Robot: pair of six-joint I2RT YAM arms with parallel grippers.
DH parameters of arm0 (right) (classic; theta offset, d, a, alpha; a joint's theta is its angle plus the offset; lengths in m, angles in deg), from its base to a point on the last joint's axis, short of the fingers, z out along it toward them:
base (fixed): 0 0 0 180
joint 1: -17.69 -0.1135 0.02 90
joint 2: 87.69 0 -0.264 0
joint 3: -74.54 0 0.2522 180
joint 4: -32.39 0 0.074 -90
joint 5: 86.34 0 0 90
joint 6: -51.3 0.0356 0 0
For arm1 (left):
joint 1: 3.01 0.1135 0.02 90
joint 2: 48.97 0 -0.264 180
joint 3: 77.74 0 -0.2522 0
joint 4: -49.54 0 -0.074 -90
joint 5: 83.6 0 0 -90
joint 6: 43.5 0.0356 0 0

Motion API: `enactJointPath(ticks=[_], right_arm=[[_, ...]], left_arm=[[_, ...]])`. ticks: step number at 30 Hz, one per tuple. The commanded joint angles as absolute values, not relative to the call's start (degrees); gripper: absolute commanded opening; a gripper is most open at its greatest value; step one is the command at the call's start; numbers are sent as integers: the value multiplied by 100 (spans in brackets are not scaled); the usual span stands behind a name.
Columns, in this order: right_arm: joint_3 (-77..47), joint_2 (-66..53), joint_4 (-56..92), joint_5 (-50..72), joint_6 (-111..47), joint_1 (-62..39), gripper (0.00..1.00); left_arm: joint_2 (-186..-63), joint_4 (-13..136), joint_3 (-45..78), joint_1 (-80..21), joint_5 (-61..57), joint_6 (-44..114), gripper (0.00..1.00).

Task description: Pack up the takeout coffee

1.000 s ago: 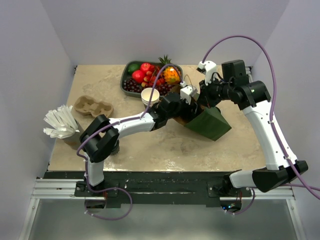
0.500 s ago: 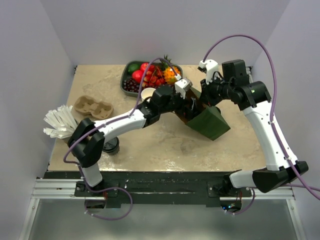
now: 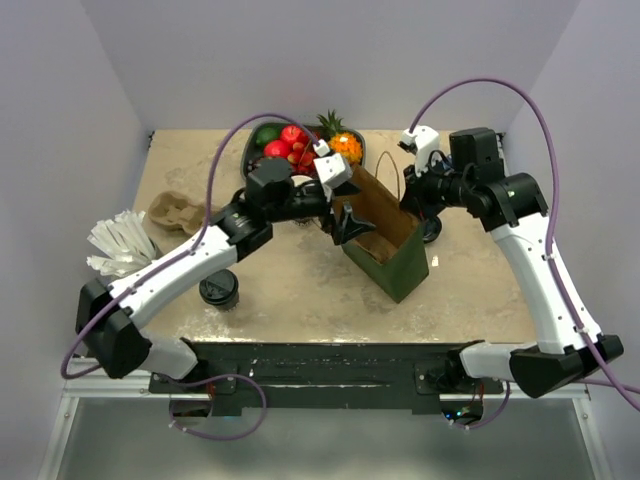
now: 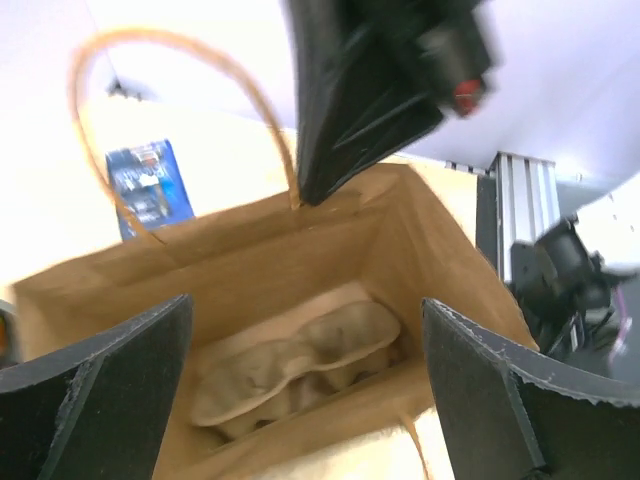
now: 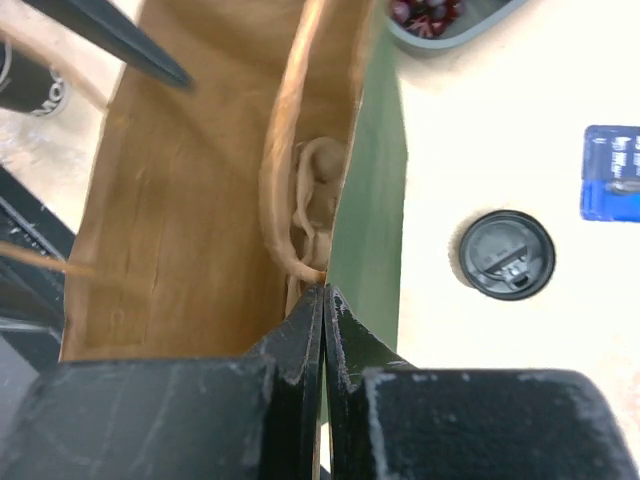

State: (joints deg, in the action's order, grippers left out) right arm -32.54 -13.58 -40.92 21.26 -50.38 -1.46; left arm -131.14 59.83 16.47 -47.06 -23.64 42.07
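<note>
The takeout coffee (image 3: pixel 218 289), a cup under a round black lid, stands on the table near the front left, apart from both grippers. A paper bag (image 3: pixel 392 258), green outside and brown inside, stands open at the centre. My left gripper (image 3: pixel 347 222) is open and empty, just above the bag's left rim; in the left wrist view (image 4: pixel 300 390) it looks down into the bag at a pulp cup carrier (image 4: pixel 300 365) on the bottom. My right gripper (image 5: pixel 326 292) is shut on the bag's rim by a handle, also in the top view (image 3: pixel 408 202).
A loose black lid (image 5: pixel 505 254) and a blue packet (image 5: pixel 612 170) lie right of the bag. A fruit tray (image 3: pixel 252 172) is at the back. A second cup carrier (image 3: pixel 185 212) and a white bundle (image 3: pixel 118 245) sit at the left.
The bag went from tilted over to standing upright with its mouth up. My left gripper pulled back out of the bag to its left rim, and the left arm swung left, uncovering the coffee.
</note>
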Motion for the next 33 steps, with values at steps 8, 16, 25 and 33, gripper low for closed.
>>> enactJointPath(ticks=[8,16,25,33], right_arm=[[-2843,-1755,-3736,2835,-5267,-138,0],[-2922,-1720,-3693,2967,-5399,-138,0],[-2641,-1931,-3298,2739,-5338,-147,0],[-2254,-2300,-3200,3353,-5793,-199,0]], left_arm=[[-12438,8789,1379,-4634,-3974,7881,99],[-13070,10390,369,-4888,-3606,10257,98],[-13352,10760,298,-5170,-3578,10188,82],[-13019,9874,1466,-5293,-4001,9098,79]])
